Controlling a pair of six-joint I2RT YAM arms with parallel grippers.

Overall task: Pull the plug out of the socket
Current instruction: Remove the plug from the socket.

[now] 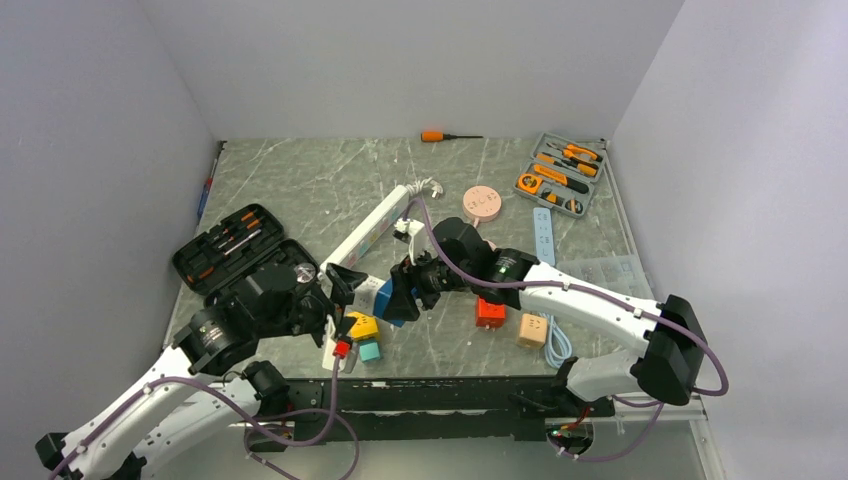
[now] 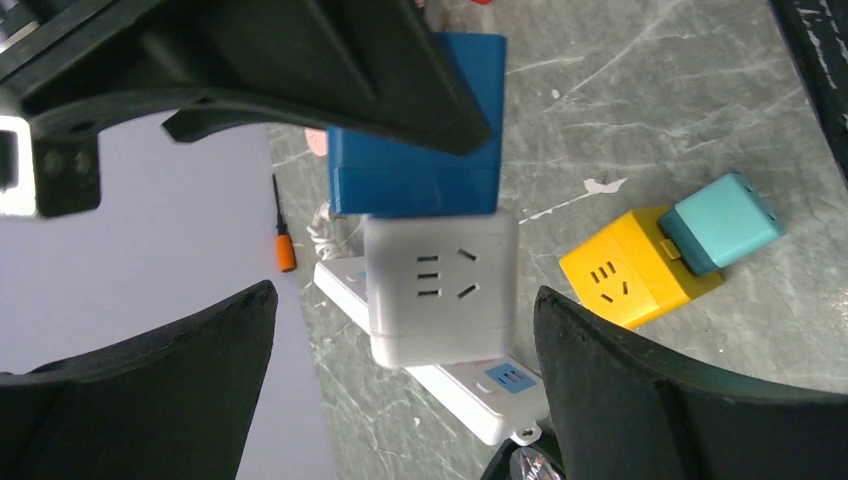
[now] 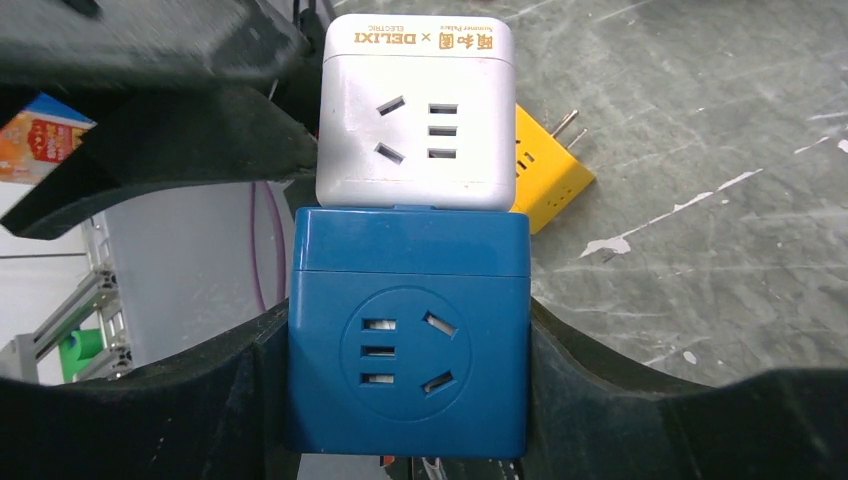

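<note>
Step in hand: setting up the pull, separation not yet done. The right fingers [image 3: 600,400] are clamping the blue cube plug [image 3: 408,300] by its two sides. The plug is sitting flush against the white cube socket [image 3: 415,110], w/ no gap at the seam. The left fingers [image 2: 660,400] are standing wide, straddling the socket w/ daylight on both sides and touching nothing.

Next move, as I judge it: the left is needing to close on the socket's flat sides. Then both arms should be pulling straight apart along the prong line w/o twisting, since the smooth plastic looks likely to slip.

The right wrist cam is giving the grip & the tight seam, but the left-side gaps aren't readable there. The left wrist cam is giving those gaps, plus the power strip [image 2: 460,395] behind the socket and the yellow cube [image 2: 630,280] w/ the teal cube [image 2: 722,222] touching it. The top cam is placing the pair btwn both arms, near-centre of the counter [image 1: 300,190]. Can't tell there whether the pair is lifted or resting.
</note>
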